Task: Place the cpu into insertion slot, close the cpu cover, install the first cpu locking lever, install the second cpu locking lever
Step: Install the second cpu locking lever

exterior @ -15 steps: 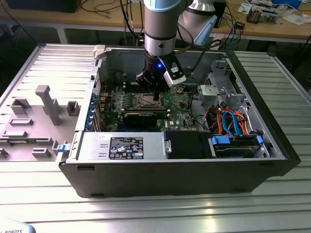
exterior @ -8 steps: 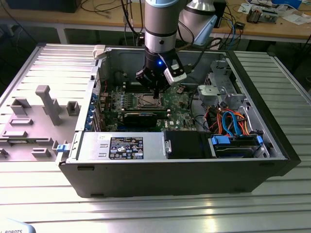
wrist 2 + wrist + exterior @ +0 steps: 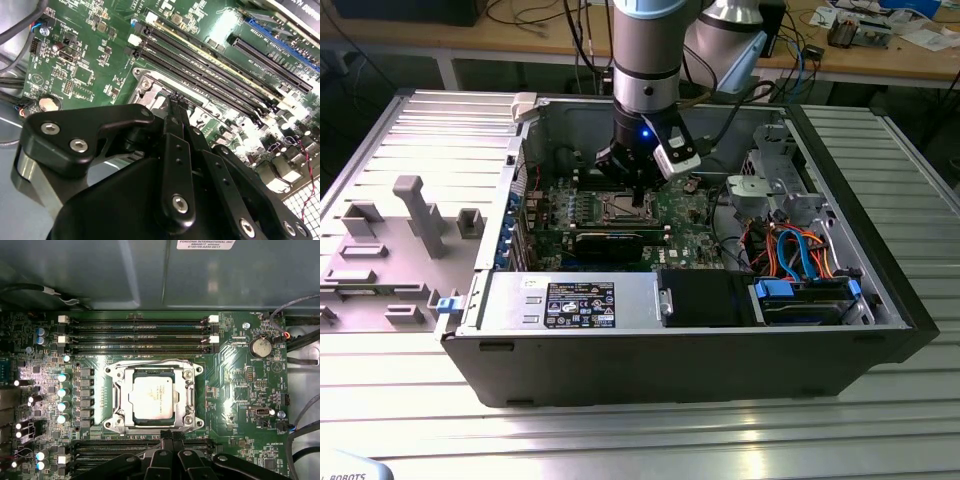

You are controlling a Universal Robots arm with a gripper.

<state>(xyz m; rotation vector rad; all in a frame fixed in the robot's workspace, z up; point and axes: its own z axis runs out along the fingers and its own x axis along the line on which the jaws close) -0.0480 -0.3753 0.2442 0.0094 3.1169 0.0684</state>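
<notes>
Item: cpu, seated flat in the insertion slot on the green motherboard. Item: cpu cover, lying down over the chip, its window framing the grey face; placement and cover closing judged done. Locking levers: wire lever along the socket's memory-slot edge appears down; latching of both cannot be confirmed. Tool: fingers drawn together, nothing visibly held, tips at the socket edge inside the computer case.

One cpu, one insertion slot, one cpu cover. Four long memory slots above socket in first wrist view. One coin cell, upper right. One gripper.
</notes>
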